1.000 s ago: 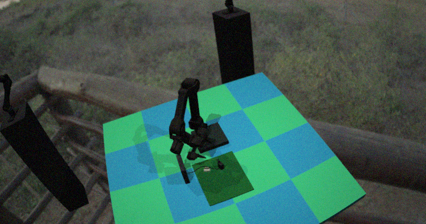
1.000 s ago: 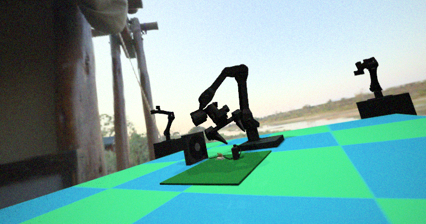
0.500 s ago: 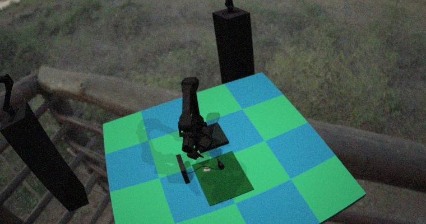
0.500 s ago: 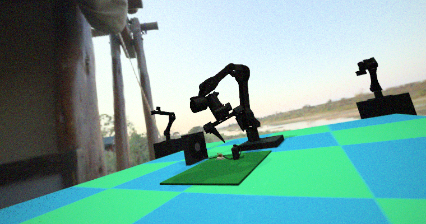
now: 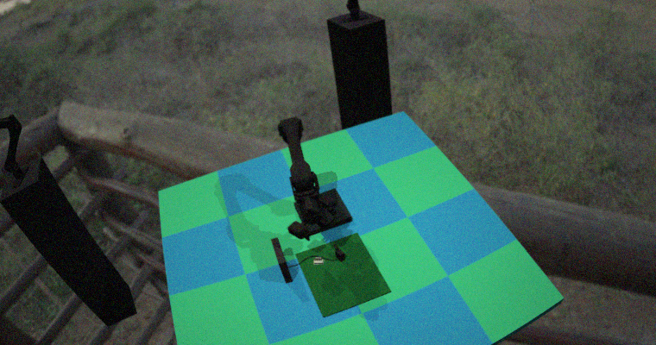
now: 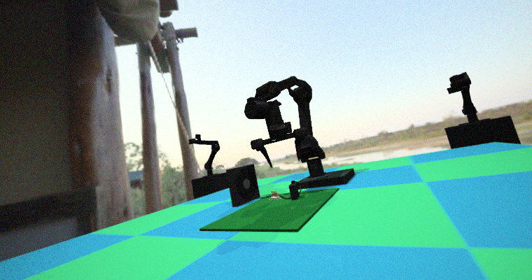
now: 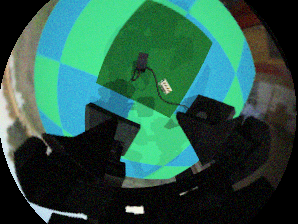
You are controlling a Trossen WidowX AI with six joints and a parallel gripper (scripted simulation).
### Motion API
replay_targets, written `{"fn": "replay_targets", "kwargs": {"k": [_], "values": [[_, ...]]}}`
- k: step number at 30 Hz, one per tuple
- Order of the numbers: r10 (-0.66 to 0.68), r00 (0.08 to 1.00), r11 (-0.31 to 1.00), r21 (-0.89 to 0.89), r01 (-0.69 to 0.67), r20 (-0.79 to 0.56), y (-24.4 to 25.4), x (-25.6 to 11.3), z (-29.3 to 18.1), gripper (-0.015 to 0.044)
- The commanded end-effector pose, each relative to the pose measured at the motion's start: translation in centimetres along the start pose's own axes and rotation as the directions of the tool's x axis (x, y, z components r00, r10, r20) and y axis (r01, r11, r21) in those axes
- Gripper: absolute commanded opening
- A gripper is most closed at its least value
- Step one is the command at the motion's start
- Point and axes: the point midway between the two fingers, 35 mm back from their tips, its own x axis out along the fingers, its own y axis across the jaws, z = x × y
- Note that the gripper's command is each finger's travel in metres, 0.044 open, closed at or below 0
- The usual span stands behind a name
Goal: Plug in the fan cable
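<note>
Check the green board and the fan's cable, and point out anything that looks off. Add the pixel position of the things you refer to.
The plug (image 5: 339, 254) (image 6: 294, 190) (image 7: 142, 61) stands on the board (image 5: 349, 287) (image 6: 260, 220) (image 7: 185, 37) beside the four-pin header (image 5: 318, 260) (image 6: 274, 197) (image 7: 166, 86), not on it; that's unfinished work rather than damage. Nothing else looks odd.

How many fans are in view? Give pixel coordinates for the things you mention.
1: the black fan (image 5: 281, 260) (image 6: 238, 188) (image 7: 216, 106), standing upright on the checkered table (image 5: 440, 177) (image 6: 334, 218) (image 7: 80, 85), beside the green board (image 5: 342, 287) (image 6: 260, 218) (image 7: 180, 45). No other shows, though the pincer could hide some in the wrist view.

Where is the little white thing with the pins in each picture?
Top: on the green board, near its upper left edge, white pin piece.
Exterior: near the board's far edge, left of the black plug.
Wrist: right of the plug, slightly lower.
Shared landmark: the green board.
</note>
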Motion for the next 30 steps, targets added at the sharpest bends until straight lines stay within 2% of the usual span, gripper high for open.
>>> {"fn": "replay_targets", "kwargs": {"k": [1,5,15,20,24,30], "values": [[0.008,1.000,1.000,-0.002,-0.008,0.001,0.0,0.1,-0.1,0.0440],[0.005,1.000,1.000,0.012,-0.005,0.000,-0.1,-0.3,0.5,0.0440],[-0.042,0.999,0.972,0.230,0.040,0.002,0.5,-6.4,9.2,0.0440],[-0.045,0.999,0.969,0.245,0.043,0.002,0.7,-6.7,9.8,0.0440],[-0.045,0.999,0.969,0.245,0.043,0.003,0.5,-4.8,10.1,0.0440],[-0.045,0.999,0.969,0.245,0.043,0.002,0.2,2.4,10.0,0.0440]]}}
